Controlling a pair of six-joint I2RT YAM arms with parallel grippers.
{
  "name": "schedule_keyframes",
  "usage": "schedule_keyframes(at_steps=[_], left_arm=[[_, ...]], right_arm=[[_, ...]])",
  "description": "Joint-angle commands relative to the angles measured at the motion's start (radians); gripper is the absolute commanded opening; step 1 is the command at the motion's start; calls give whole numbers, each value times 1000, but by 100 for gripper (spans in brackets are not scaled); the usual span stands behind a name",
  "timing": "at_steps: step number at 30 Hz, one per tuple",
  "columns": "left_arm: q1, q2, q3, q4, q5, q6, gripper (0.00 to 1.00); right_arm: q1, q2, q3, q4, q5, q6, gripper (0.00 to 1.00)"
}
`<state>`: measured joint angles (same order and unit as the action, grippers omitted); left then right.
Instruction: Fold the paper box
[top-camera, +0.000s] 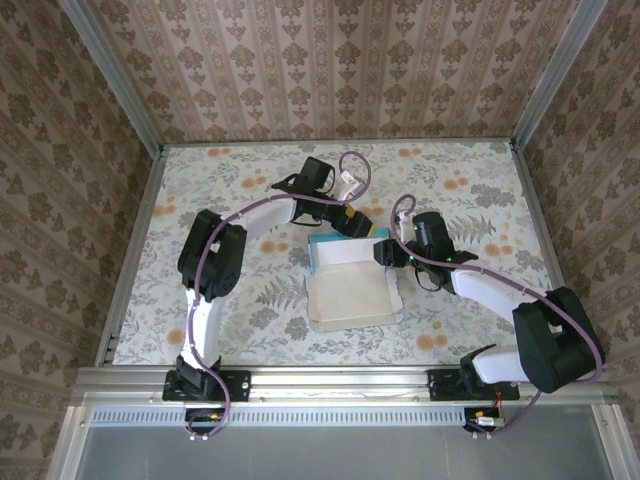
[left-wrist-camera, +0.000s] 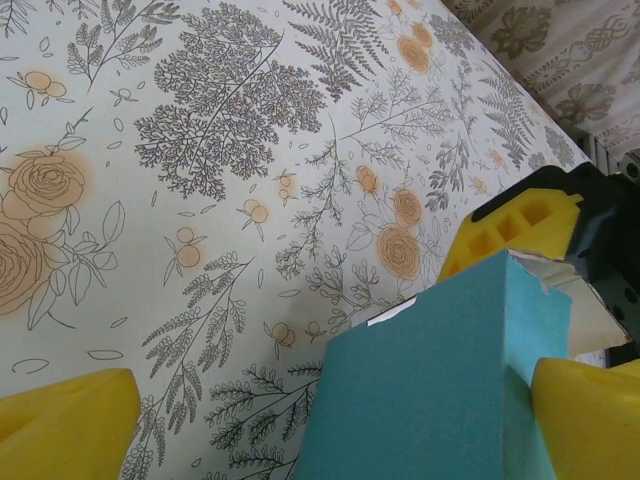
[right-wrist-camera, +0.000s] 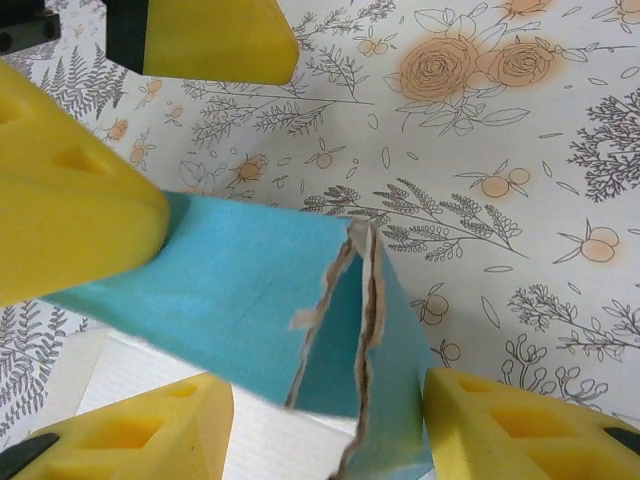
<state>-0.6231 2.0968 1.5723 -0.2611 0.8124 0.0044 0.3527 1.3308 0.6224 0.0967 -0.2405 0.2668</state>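
Note:
The paper box (top-camera: 352, 285) lies in the middle of the table, off-white inside up, with its turquoise far wall (top-camera: 338, 243) raised. My left gripper (top-camera: 358, 226) reaches over that far wall. In the left wrist view it (left-wrist-camera: 335, 420) stands wide open, and the turquoise wall (left-wrist-camera: 430, 390) lies between its yellow fingers (left-wrist-camera: 65, 425), close to the right one. My right gripper (top-camera: 385, 255) is at the box's far right corner. In the right wrist view it (right-wrist-camera: 330, 420) straddles the torn corner (right-wrist-camera: 365, 300) half open, one finger (right-wrist-camera: 130, 430) over the white inside, the other against the outer side.
The floral tablecloth (top-camera: 220, 180) covers the table, with patterned walls and metal rails round it. The left gripper's yellow finger (right-wrist-camera: 70, 190) is close to the turquoise wall right beside my right gripper. Both arms crowd the box's far edge.

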Motion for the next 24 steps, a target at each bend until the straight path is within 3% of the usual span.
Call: schedule_keyframes(at_steps=[1,8,12,24], left_arm=[[-9,-13,-44,-10,-42,21,100],[-8,-11,-51,2,-28,10,100],[-9,-11,-48,7,-18,3,100],[-10,-20,-51,-4,-17,9,100]], right_arm=[[5,-71,-20,-39,-29,17,55],[3,-234,-74,-136,42,41,55],[-15,-295,-116,-178,142,91,47],[-96,-366,-167,-161,131,136,40]])
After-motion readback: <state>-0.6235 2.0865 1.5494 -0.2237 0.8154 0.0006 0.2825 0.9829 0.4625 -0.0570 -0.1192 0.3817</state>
